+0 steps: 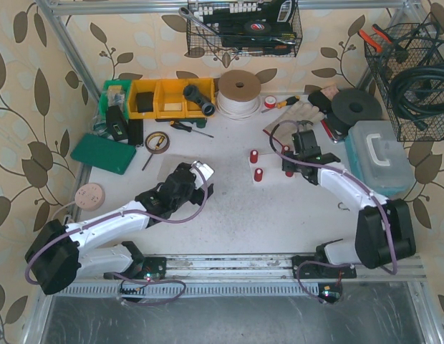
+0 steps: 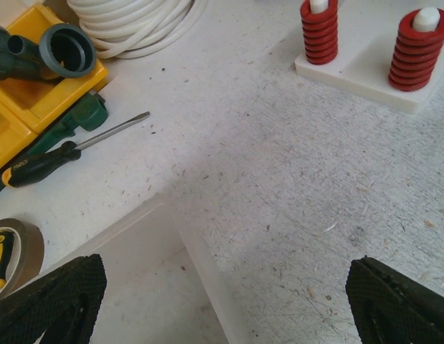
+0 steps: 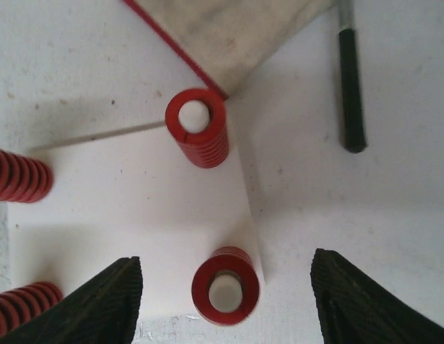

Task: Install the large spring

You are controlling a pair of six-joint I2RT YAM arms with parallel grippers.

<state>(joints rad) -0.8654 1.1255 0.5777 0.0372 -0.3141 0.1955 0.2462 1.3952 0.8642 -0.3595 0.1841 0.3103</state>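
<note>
A white base plate [image 3: 136, 208] carries several red springs on white pegs. In the right wrist view one spring [image 3: 225, 285] stands on its peg at the plate's near corner, between my right gripper's open fingers. My right gripper [image 3: 225, 297] is open and holds nothing. Another spring [image 3: 197, 127] stands further off, and two more show at the left edge. In the top view the right gripper [image 1: 290, 166] hovers over the plate's right side. My left gripper [image 1: 200, 175] is open and empty over the edge of a clear plastic tray, left of the plate. Its wrist view shows two springs [image 2: 420, 50] at the top right.
A black-handled screwdriver [image 2: 64, 154], yellow bins [image 1: 168, 98] and a white hose coil [image 1: 238, 93] lie at the back. A green pad [image 1: 104, 153] and tape roll [image 1: 158, 142] are on the left. A clear box [image 1: 379, 154] stands on the right. A black rod [image 3: 351, 86] lies beyond the plate.
</note>
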